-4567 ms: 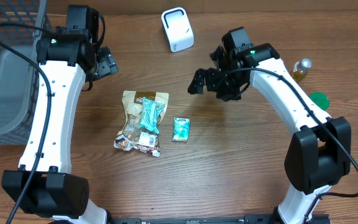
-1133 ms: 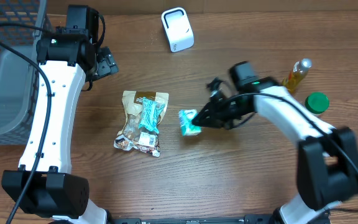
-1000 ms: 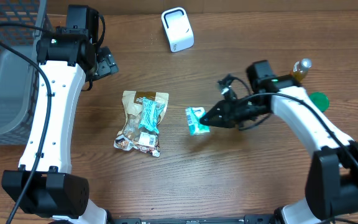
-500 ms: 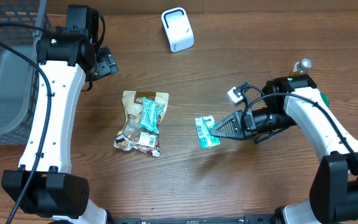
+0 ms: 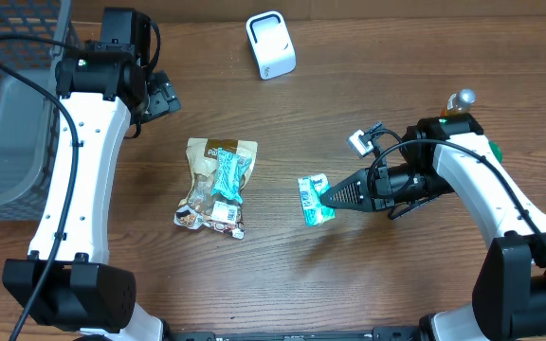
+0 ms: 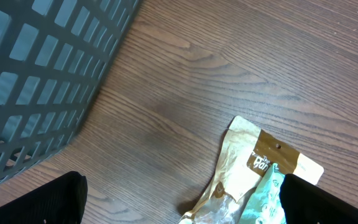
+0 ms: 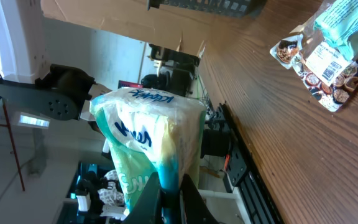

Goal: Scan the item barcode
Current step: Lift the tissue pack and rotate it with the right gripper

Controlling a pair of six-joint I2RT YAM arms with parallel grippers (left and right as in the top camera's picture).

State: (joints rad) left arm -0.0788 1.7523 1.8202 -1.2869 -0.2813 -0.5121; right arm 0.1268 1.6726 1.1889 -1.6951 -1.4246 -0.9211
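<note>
So the little teal tissue pack (image 5: 315,200) isn't lying beside the snack bag (image 5: 218,183) anymore. A few seconds back it was flat on the tabletop (image 5: 282,275) and the right arm was up at the far side by the scanner (image 5: 270,44). Now the right pincer (image 5: 325,197) is clamped tight on the pack's right edge and has lifted it and carried it a bit right. In the last half second basically nothing has shifted. The left arm hasn't budged either: the left pincer (image 5: 164,98) is parked at the far left next to the grey basket (image 5: 8,104), spread wide with nothing in it.

The pack sits right of the snack bag and well nearer than the scanner, apart from both.

Hard-to-see stuff: from above I can't tell how far the pack is clear of the wood. The right wrist cam shows the pack (image 7: 148,134) pinched from below, with its printed face filling the middle, but any barcode is too small to pick out. The bottle (image 5: 458,102) is partly behind the right arm, and the green lid (image 5: 493,150) is nearly all covered by it. The left wrist view only catches the snack bag's top corner, and the basket is cut off at the frame's edge.
</note>
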